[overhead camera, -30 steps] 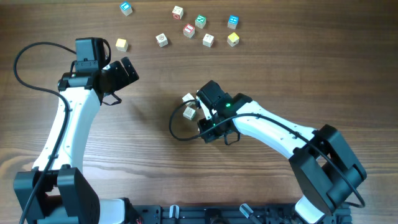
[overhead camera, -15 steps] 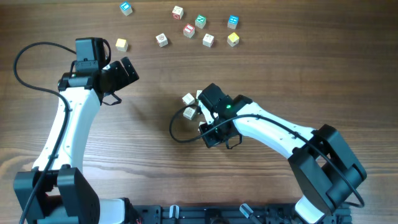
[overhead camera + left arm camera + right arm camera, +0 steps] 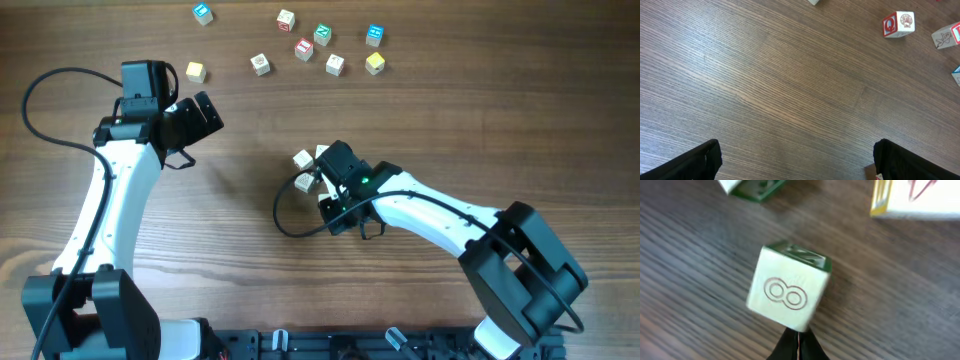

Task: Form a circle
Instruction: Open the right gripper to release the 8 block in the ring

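A desk (image 3: 420,120) of dark brown wood with a fine grain running left to right fills every view. Along its near edge lies a black rail (image 3: 300,345).

The circle (image 3: 304,160) is a tight little group of whitish cubes near the middle of the desk. Four cubes can be counted from above, and the right arm (image 3: 430,205) covers its right side. The right jaws are closed on nothing. In the right wrist view their tips meet just below a cube with a double ring mark (image 3: 789,294) and green sides; I cannot tell if they touch it. Behind it lie a green-edged cube (image 3: 752,187) and a yellow-edged cube (image 3: 915,200).

Nine loose cubes (image 3: 304,48) with blue, green, red and yellow faces are spread along the far edge, well apart from the circle. The left arm (image 3: 110,200) is at the left side, its left jaws wide open over bare wood, near a tan cube (image 3: 195,71). Its camera sees a cube with a red Q (image 3: 898,24).

A black cable (image 3: 285,215) makes a loop beside the right arm, just below the circle
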Available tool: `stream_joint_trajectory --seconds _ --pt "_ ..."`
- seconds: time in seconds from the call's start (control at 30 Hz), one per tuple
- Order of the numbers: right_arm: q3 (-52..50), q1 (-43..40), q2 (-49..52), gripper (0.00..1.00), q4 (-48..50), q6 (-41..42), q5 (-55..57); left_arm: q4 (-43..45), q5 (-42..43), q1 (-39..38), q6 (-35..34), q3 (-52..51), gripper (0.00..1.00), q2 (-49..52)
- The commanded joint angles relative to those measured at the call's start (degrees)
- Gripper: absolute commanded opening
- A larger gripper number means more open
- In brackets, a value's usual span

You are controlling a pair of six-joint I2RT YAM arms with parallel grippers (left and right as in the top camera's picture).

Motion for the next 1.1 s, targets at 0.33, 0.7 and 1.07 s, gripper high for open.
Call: stream_joint_trajectory --seconds 0.33,0.7,1.07 --pt "-0.4 0.1 0.0 0.04 -1.7 -6.0 -7.1 0.2 0.1 0.0 -0.7 0.4 1.0 -0.2" --pt "-0.4 0.1 0.0 0.08 5.9 -5.8 0.6 0.2 0.0 0.0 -0.7 0.4 1.0 -0.2" --pt "-0.4 0.1 0.0 0.05 7.9 -6.0 2.7 0.2 0.0 0.0 -0.7 0.4 1.0 -0.2"
